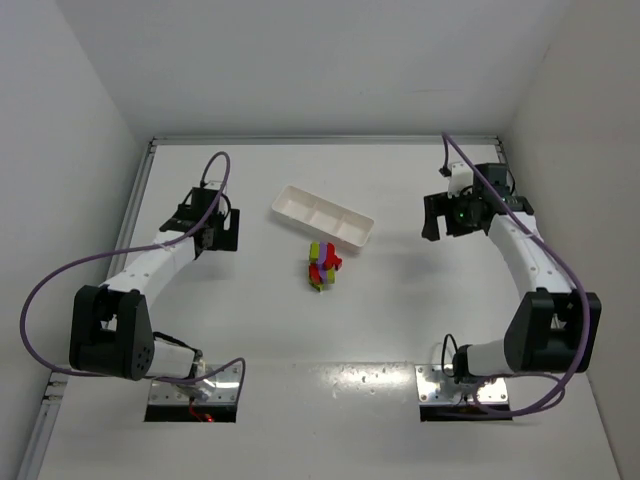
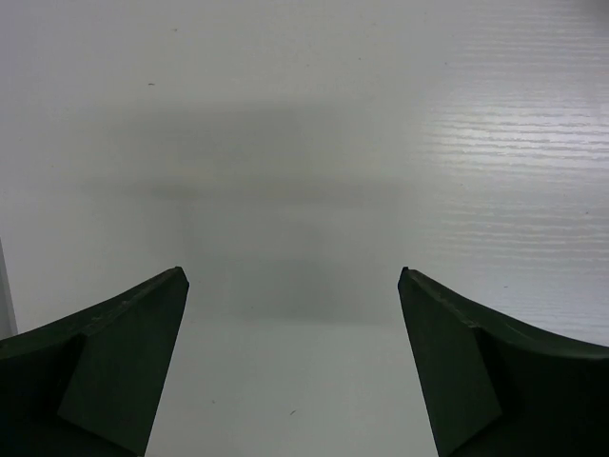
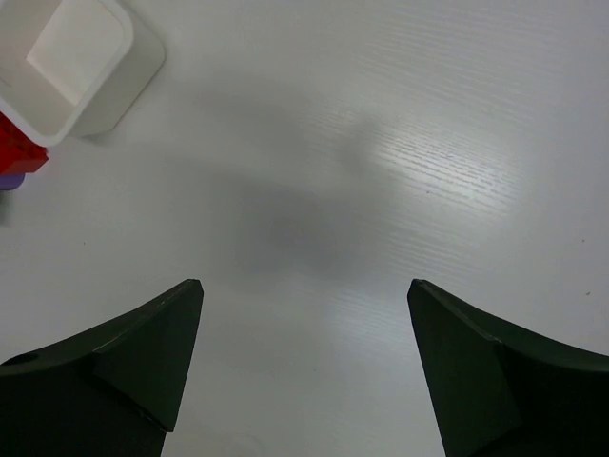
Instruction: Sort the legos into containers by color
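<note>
Top external view: the legos lie bunched in one small heap on the white counter, just in front of the long white tray and apart from it. The tray lies slantwise between the two arms, and its three compartments look bare.

The left tool stands wide, with nothing between its fingers and only counter below it. The right tool is also spread and holds nothing. Both are well apart from the heap.

Count: one tray, three compartments, two tools. The heap shows yellow-green, red and purple pieces, but they overlap too closely to number by colour.

The bricks are probably light, stiff and smooth-sided, so a nudged one may skid or scatter its neighbours. Each is best pinched across two flat opposite sides, starting with an outer piece. Whether any are clicked together cannot be told.
</note>
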